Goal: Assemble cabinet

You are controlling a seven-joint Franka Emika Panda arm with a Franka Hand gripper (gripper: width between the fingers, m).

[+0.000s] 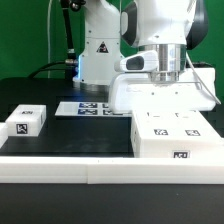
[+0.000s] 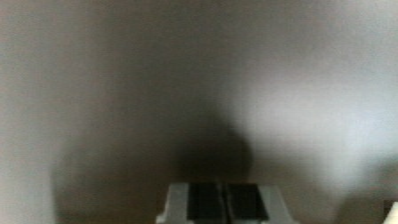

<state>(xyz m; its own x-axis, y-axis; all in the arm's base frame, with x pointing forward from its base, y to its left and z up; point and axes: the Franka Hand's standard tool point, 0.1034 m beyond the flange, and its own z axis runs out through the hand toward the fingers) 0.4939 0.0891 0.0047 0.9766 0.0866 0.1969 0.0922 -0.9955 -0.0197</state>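
Hanging straight down from the white arm, the pincer [image 1: 166, 77] reaches down close to the worktop behind the cabinet. In the exterior view its fingertips are lost behind the white plastic, so that view shows neither the gap between them nor where they touch.

The wrist view is more useful, though blurred. The two dark fingers [image 2: 192, 201] stand pressed almost together, with only a thin pale seam between them. Nothing is nipped in that seam. Beyond the pincer [image 2: 217, 200] there is only a soft grey-white surface, darker down the middle, too blurred to name.

The cabinet sits on the black worktop [image 1: 70, 140] on the exterior view's right, close to the front edge. It is the biggest white block in sight — a single box with one flat top. Two square black-and-white markers lie on that top, and another shows on the front face.

A small white block [image 1: 27, 120] bearing two markers rests well apart on the exterior view's left. Between the two and farther back, the marker board [image 1: 88, 107] lies flat just beside the cabinet.
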